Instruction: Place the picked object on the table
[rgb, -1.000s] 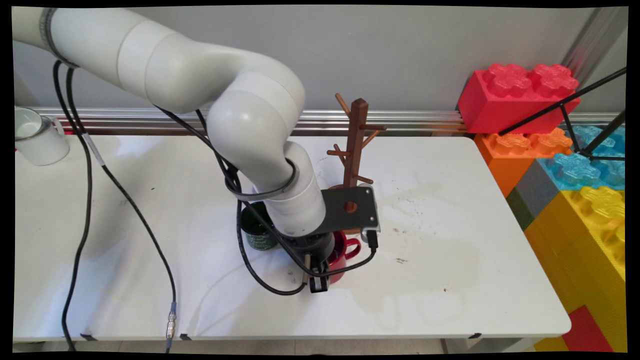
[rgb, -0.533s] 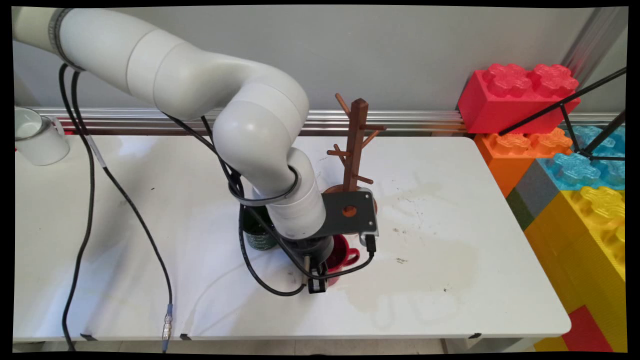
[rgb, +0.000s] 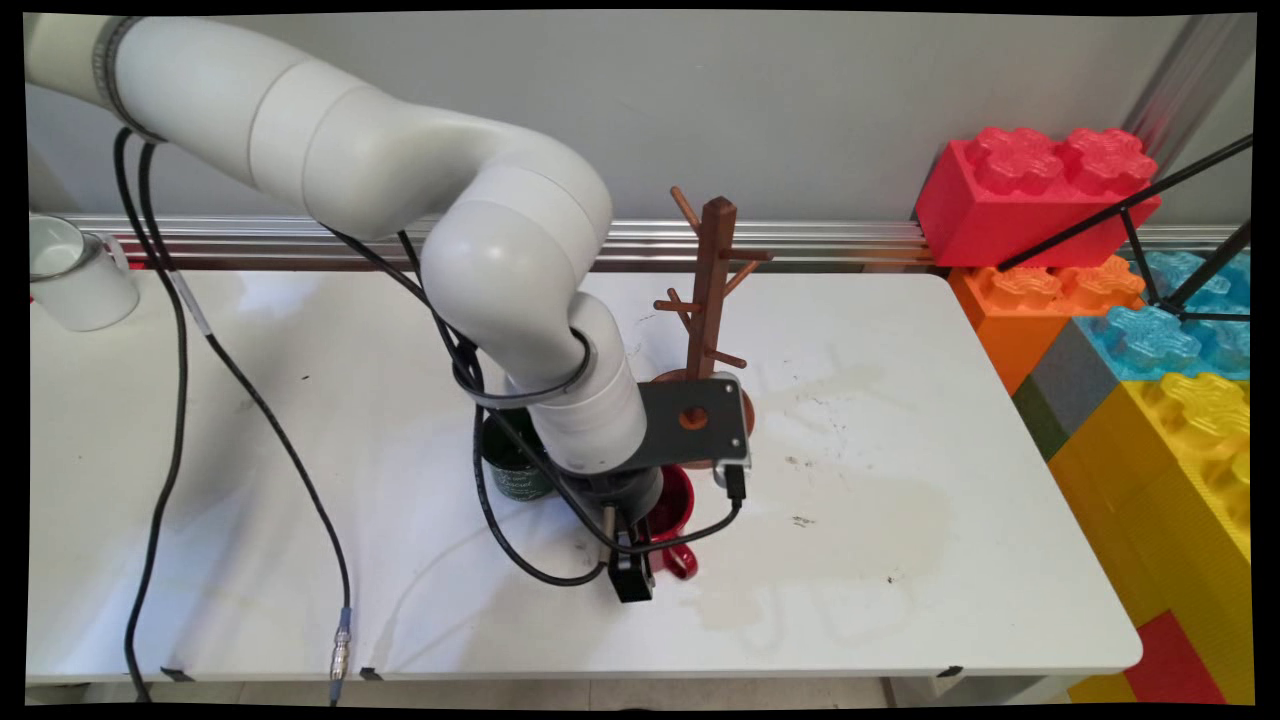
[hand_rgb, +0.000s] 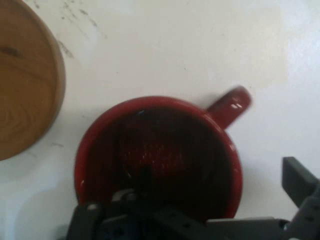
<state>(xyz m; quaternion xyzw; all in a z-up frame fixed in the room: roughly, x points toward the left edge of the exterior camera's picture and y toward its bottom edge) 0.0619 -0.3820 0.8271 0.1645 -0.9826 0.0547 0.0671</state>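
Near the middle of the white table (rgb: 900, 520), the white arm (rgb: 400, 180) descends from the upper left, bends sharply at its elbow, and points its wrist steeply downward, with black cables (rgb: 170, 400) hanging from it to the table's near edge. At the wrist's lower end the black gripper (rgb: 632, 578) reaches down to the tabletop beside a red mug (rgb: 672, 500). Main view: the mug stands upright directly under the wrist, largely hidden by it, with its handle turned toward the table's near side, just right of the gripper. Hand view: the camera looks straight down into the mug's open mouth (hand_rgb: 160, 155); the dark interior fills the picture's centre, and the handle projects toward the upper right. One finger (hand_rgb: 300, 180) rises at the lower right, outside the mug's wall, while the black linkage crosses the near part of the rim along the bottom edge. The fingers are spread, not closed on the rim. A wooden mug tree (rgb: 712, 290) stands just behind the mug, its round base (hand_rgb: 25, 80) close beside the mug. A dark green mug (rgb: 512, 470) stands left of the wrist, and a white mug (rgb: 75, 270) sits at the far left edge.
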